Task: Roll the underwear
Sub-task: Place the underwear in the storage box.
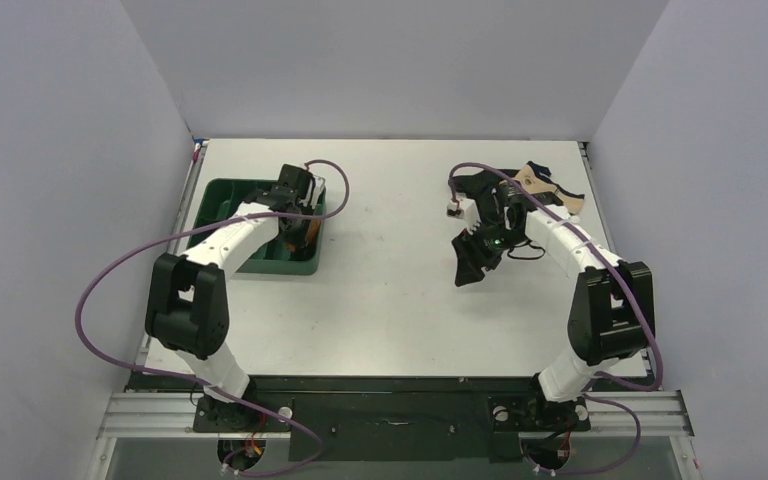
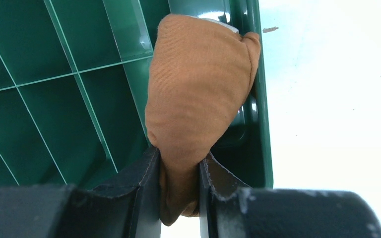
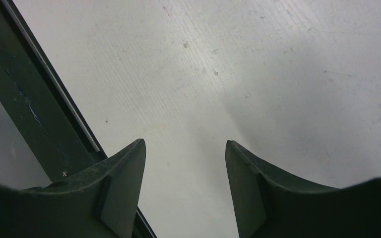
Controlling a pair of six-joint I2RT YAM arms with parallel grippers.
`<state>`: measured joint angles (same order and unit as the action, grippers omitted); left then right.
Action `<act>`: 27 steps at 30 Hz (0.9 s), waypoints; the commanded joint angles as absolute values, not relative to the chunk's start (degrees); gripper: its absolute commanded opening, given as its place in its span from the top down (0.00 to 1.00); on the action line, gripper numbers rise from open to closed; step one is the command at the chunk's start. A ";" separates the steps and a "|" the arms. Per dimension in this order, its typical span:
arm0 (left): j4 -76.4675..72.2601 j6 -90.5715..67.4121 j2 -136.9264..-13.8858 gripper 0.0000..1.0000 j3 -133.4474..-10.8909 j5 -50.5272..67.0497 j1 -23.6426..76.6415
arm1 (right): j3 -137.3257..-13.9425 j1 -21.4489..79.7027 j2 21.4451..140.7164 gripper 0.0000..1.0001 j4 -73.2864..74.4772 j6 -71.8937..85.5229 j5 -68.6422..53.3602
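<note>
White table [image 1: 390, 300]: left gripper [image 2: 178, 191] pinches underwear [image 2: 198, 94] over green tray [image 2: 54, 99], seemingly to deposit it; right gripper [image 3: 184, 173] spread, moving.

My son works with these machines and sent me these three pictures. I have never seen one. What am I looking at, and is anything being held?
Two white robot arms stand at a white table. The wide picture looks down from above; the other two come from cameras on each wrist. The left gripper pinches rust-brown underwear over a green tray. The right gripper is open and empty, above bare table. Near it lie a black garment and a beige garment.
</note>
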<state>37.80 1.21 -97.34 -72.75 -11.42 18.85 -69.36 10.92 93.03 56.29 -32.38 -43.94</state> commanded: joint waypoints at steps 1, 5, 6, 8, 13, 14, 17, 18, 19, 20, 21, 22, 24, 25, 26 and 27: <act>42.50 -2.67 -100.57 1.00 -73.18 -3.98 19.12 | -69.87 15.16 93.79 0.44 51.16 -28.79 -44.89; 43.69 -3.97 -101.55 1.00 -74.39 -1.93 18.94 | -71.16 19.83 95.83 0.44 40.38 -21.53 -44.29; 43.84 -4.27 -101.75 1.00 -74.51 -1.67 18.86 | -71.57 21.30 96.47 0.44 38.52 -18.24 -44.34; 44.13 -5.14 -102.18 1.00 -75.01 -0.58 18.52 | -73.02 23.32 98.68 0.44 33.42 -12.66 -44.50; 43.98 -8.64 -102.81 1.00 -75.37 3.40 17.59 | -75.96 27.91 105.18 0.45 19.34 2.73 -44.92; 43.79 -9.07 -102.91 1.00 -75.27 3.86 17.45 | -76.21 28.33 106.78 0.45 17.54 4.66 -45.05; 42.77 -11.07 -103.59 1.00 -75.01 5.68 17.21 | -76.96 30.60 109.75 0.46 7.13 14.33 -45.90; 42.52 -11.42 -103.86 1.00 -74.76 5.92 17.16 | -77.15 30.99 111.24 0.46 4.84 16.30 -46.08; 42.05 -12.22 -104.00 1.00 -74.69 6.44 17.15 | -77.41 31.72 112.09 0.46 -0.24 20.05 -46.20; 41.86 -12.48 -104.29 1.00 -74.61 6.73 17.18 | -77.51 32.03 113.54 0.47 -2.89 22.07 -46.29; 41.38 -13.10 -104.35 1.00 -74.57 6.88 17.21 | -78.00 32.57 114.38 0.47 -7.34 25.67 -46.17; 41.08 -13.36 -104.55 1.00 -74.59 6.88 17.22 | -78.42 32.81 116.09 0.47 -9.21 27.25 -45.80; 40.58 -13.98 -104.85 1.00 -74.66 6.88 17.36 | -80.84 33.54 118.93 0.48 -13.80 31.46 -45.12; 40.64 -13.98 -104.94 1.00 -74.77 6.65 17.65 | -81.51 33.98 119.76 0.48 -15.95 33.73 -44.93; 40.84 -13.98 -105.09 1.00 -75.12 5.42 17.92 | -82.85 34.26 121.43 0.48 -16.98 34.62 -44.61; 41.10 -13.76 -105.19 1.00 -75.26 4.95 18.39 | -83.48 34.74 122.06 0.48 -17.61 35.51 -44.36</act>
<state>38.37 -10.79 -100.42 -76.75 -0.03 16.47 -78.74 33.36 119.50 -3.53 25.15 -44.75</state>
